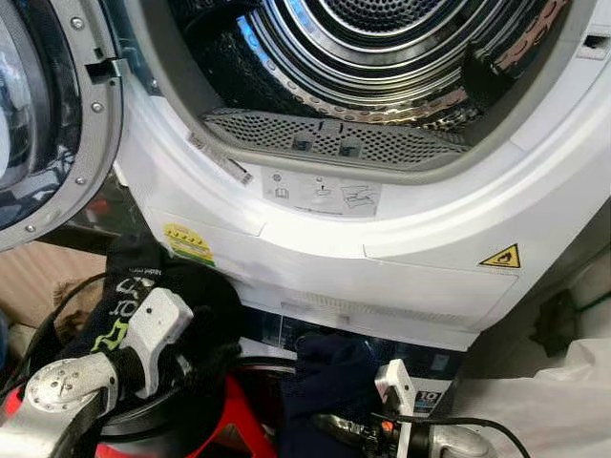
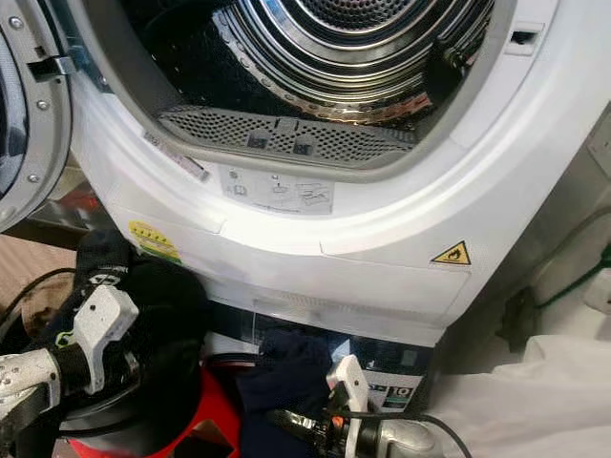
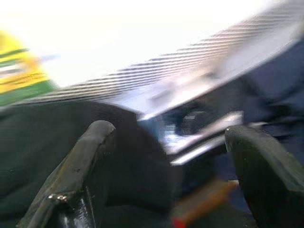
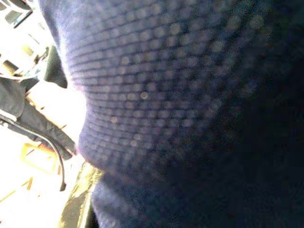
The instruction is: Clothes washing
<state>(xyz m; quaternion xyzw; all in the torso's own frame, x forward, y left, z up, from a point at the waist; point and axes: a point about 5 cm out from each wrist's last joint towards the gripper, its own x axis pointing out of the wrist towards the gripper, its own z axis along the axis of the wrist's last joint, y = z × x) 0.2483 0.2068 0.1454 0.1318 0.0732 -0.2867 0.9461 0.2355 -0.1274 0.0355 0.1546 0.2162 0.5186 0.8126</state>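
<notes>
Below the open drum point(image 1: 382, 38), the left gripper point(image 3: 166, 156) hangs wide over black clothes point(image 1: 191, 296); can't tell the right gripper's point(image 1: 329, 420) state, buried in navy cloth point(image 1: 329, 377). I'd grab deep, lift clear of the rim.

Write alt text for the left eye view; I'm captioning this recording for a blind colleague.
An open front-loading machine shows its steel drum, door swung to the left. Below it, the left gripper reaches into black clothing over a black and red tub, while the right gripper is pressed into a navy garment.
</notes>
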